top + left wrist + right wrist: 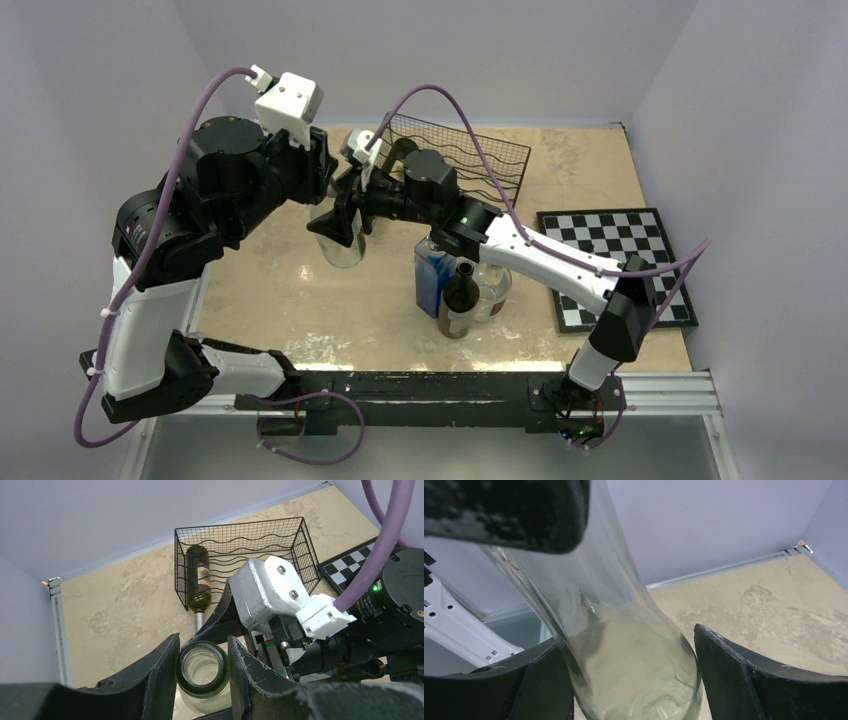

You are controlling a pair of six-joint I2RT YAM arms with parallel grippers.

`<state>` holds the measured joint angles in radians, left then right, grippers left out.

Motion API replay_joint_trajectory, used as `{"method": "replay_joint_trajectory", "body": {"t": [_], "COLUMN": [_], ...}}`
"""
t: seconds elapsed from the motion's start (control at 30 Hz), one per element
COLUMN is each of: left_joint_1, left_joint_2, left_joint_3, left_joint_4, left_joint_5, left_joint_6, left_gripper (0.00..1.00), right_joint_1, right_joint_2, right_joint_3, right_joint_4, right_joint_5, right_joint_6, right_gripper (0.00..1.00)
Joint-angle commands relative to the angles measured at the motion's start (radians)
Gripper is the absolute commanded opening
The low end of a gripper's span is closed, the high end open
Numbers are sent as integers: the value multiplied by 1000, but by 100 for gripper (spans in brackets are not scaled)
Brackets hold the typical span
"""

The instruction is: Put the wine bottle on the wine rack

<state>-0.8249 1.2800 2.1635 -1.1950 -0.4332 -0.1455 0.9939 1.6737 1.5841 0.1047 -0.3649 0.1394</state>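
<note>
One clear glass wine bottle [202, 670]: left gripper [202, 642] clamped on its mouth, right gripper [629, 640] straddling its body, grip unclear. Behind, black wire-mesh wine rack [250, 540] cradling a dark bottle [197, 575].

Overhead camera looks down from above and behind me. Both wrist cameras sit close, sharing the clear bottle [202, 669].

Robotics lab, bench test cell. Tan table [300, 300] boxed in by bare pale walls [100, 80]. Left arm [150, 300] and right arm [540, 255], both robot arms, bolted to a black rail [430, 385] at the near edge. Purple cables [190, 120] run loose in loops. Mismatched props laid out: wine rack [480, 160], chessboard [620, 260], clear bottle [345, 255].
</note>
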Motion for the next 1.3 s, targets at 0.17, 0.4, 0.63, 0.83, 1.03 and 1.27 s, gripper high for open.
{"method": "replay_joint_trajectory", "body": {"t": [0.17,0.4,0.63,0.83,1.03,1.27], "left_joint_1": [2,3,3,3,3,3], "left_joint_2": [-39,-39,-49,-69,-96,-178], "left_joint_3": [66,56,54,35,-8,-130], "left_joint_4": [221,246,256,268,287,363], "left_joint_5": [-3,-11,0,10,20,53], "left_joint_6": [26,40,34,32,33,49], "left_gripper": [0,0,0,0,0,0], "right_joint_1": [3,3,3,8,9,14], "right_joint_2": [-8,-12,-1,-3,-3,-10], "right_joint_3": [-29,-55,-37,6,29,72], "right_joint_4": [94,87,61,11,-10,-27], "right_joint_5": [2,-54,4,88,149,301], "right_joint_6": [11,19,14,-30,-75,-216], "right_gripper": [99,99,73,24,0,0]}}
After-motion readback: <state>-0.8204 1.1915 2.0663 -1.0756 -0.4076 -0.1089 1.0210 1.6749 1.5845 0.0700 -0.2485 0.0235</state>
